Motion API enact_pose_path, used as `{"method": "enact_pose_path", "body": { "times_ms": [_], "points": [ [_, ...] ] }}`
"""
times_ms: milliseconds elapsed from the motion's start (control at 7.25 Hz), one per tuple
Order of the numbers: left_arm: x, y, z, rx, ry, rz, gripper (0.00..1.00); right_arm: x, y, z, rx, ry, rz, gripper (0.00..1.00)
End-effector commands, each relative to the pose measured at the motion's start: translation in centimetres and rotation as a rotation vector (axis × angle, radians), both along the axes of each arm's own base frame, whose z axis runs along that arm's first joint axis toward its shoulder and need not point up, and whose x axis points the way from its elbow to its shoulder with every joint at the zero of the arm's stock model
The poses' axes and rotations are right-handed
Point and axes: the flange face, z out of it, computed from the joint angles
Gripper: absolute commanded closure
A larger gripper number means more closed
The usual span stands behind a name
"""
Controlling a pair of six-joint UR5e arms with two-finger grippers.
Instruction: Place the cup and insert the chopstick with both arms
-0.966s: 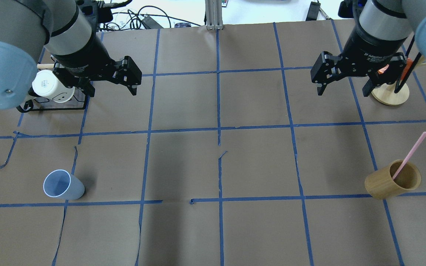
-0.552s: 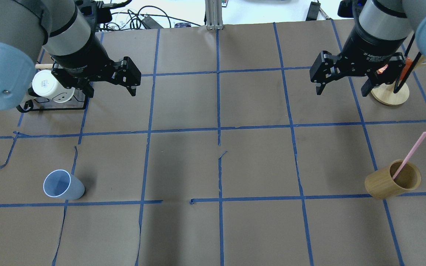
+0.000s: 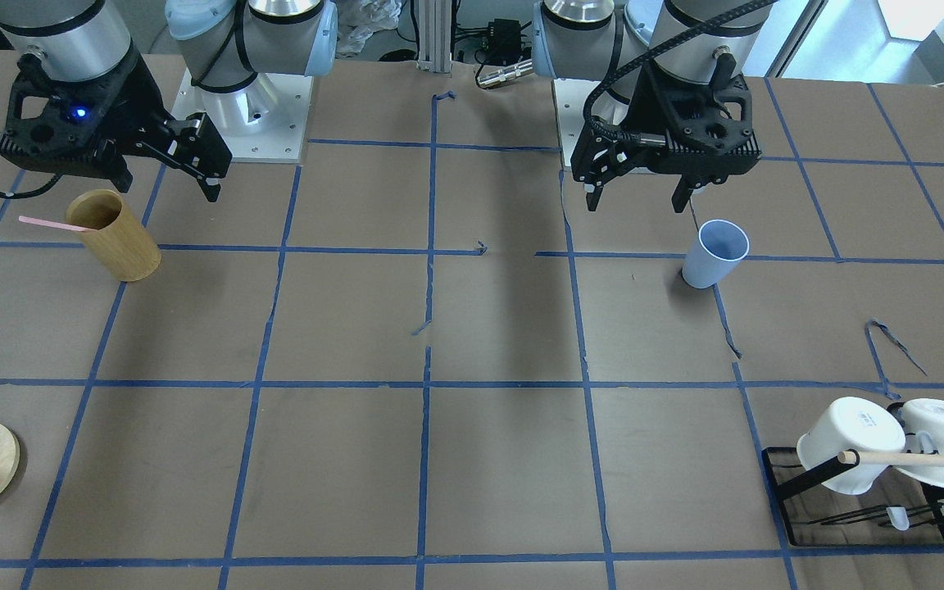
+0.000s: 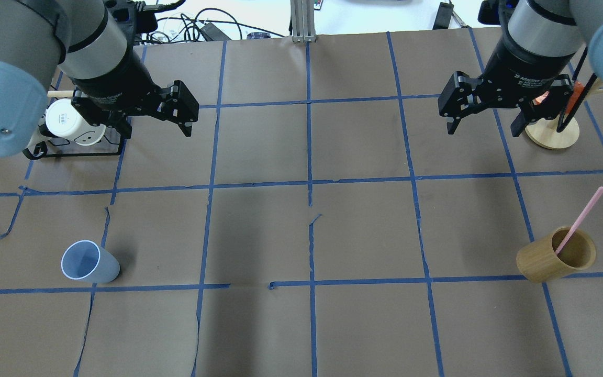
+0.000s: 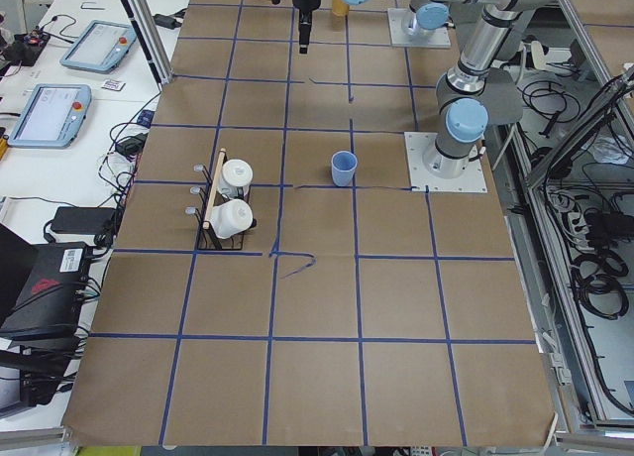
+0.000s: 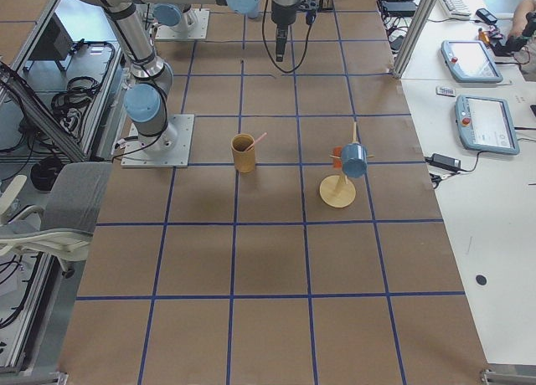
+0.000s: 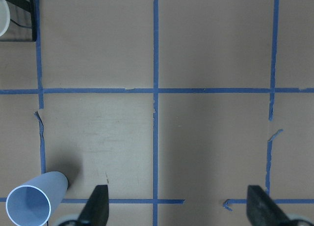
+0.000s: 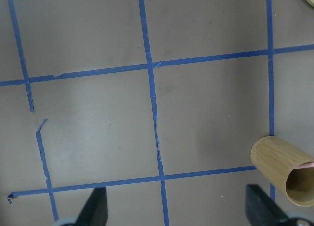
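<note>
No movement from the left end effector [image 4: 157, 133] and right end effector [image 4: 483, 131], both wide open and empty, so nothing's begun: the cup [image 4: 91, 262] stands at 8 o'clock on the bench [image 4: 359, 235], the chopstick [image 4: 582, 219] leans in the wooden holder [image 4: 545, 263] at 4 o'clock.

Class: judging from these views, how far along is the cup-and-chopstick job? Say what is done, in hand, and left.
Done: nothing visible. The cup stands alone, empty; the chopstick leans in the wooden cup. In hand: the left hand and right hand hang open, holding nothing. Left: placing the cup, then pulling and inserting the chopstick.
</note>
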Motion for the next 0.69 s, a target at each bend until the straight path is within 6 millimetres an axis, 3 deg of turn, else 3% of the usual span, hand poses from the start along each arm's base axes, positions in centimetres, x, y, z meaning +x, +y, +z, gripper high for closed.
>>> {"method": "enact_pose_path", "body": {
  "times_ms": [0,552],
  "points": [
    [0.02,0.29,0.14,-0.003,0.0,0.0,0.0,-0.21,0.02,-0.17,0.008,0.013,0.003,0.0],
    [0.28,0.55,0.18,-0.003,-0.003,0.005,0.0,-0.04,0.19,0.1,0.002,0.005,-0.005,0.0]
  ]
}}
